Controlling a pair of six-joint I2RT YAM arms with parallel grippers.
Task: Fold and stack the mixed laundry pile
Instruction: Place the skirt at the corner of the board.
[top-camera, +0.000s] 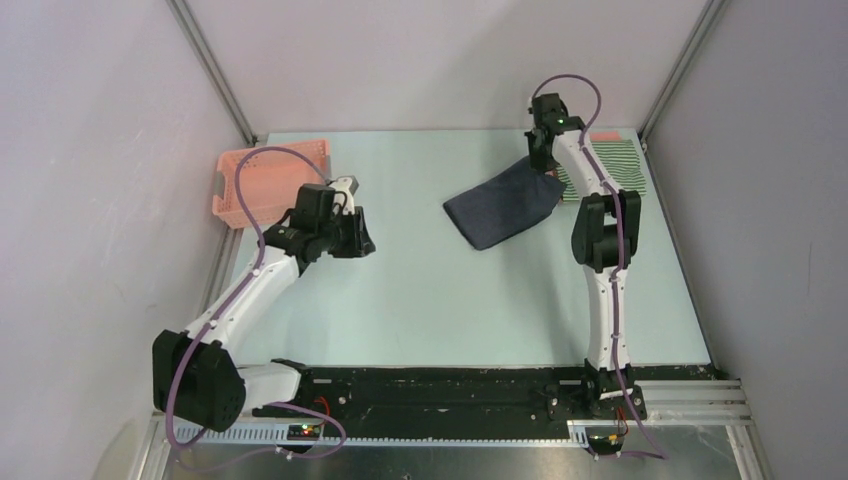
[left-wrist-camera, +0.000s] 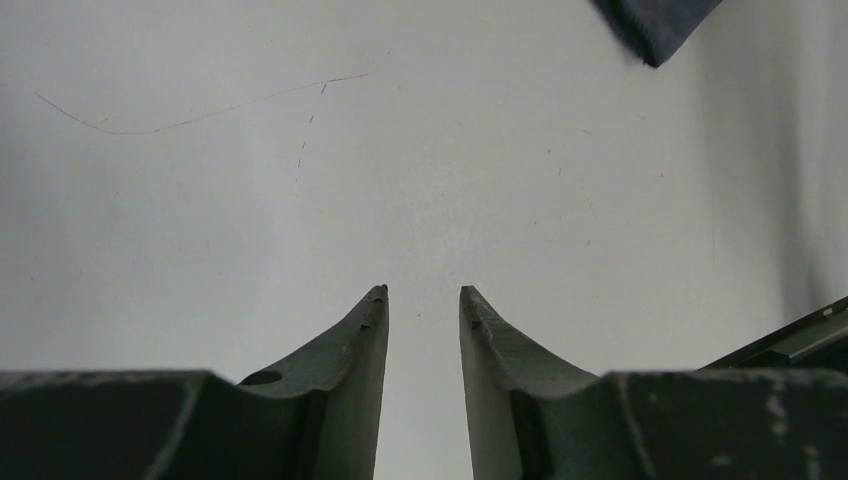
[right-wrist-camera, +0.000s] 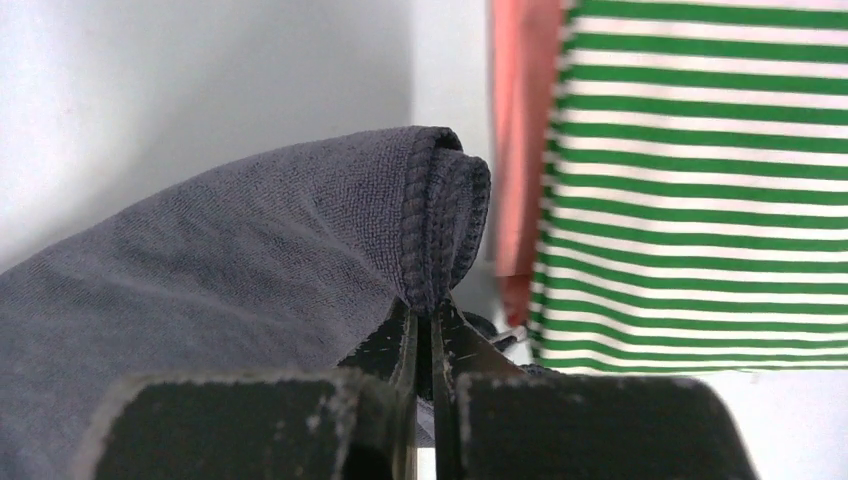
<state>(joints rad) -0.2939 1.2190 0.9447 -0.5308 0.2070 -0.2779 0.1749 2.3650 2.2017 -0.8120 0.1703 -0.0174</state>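
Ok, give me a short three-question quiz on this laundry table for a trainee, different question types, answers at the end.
1. Fill in: the pink basket sits at the table's far ____ corner.
2. True or false: the left pincer holds cloth.
3. The right pincer is shut on: A the pink basket, B the dark grey garment, C nothing.
Key: 1 left; 2 false, it is open and empty; 3 B.
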